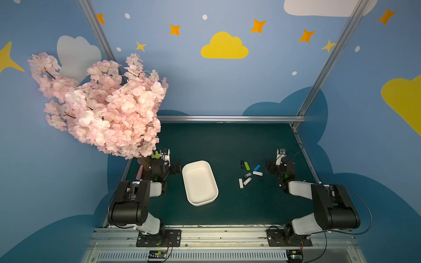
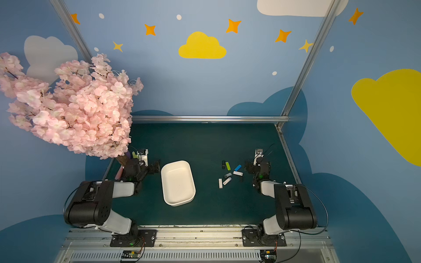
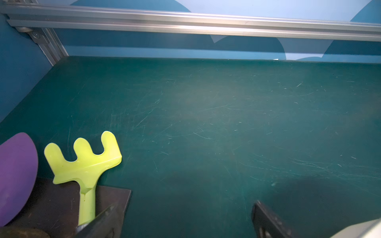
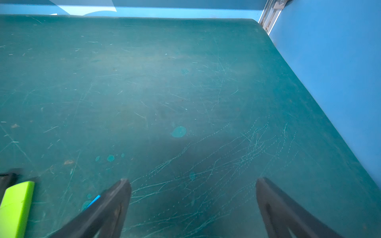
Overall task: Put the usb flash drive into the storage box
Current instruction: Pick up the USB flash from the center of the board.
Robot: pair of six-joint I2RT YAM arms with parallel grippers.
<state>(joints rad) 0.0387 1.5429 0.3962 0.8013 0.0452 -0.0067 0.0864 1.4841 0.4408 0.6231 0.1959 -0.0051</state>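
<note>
The white storage box lies lidless and empty at the table's middle in both top views. To its right, several usb flash drives lie loose in a cluster: a green one, a blue one, white ones and black ones. My right gripper stands open just right of the cluster, with bare mat between its fingers. The green drive shows beside one finger in the right wrist view. My left gripper is open and empty, left of the box.
A pink blossom tree overhangs the table's left side; its brown base plate sits by my left gripper. A yellow-green toy rake and a purple piece lie there. An aluminium rail bounds the far edge.
</note>
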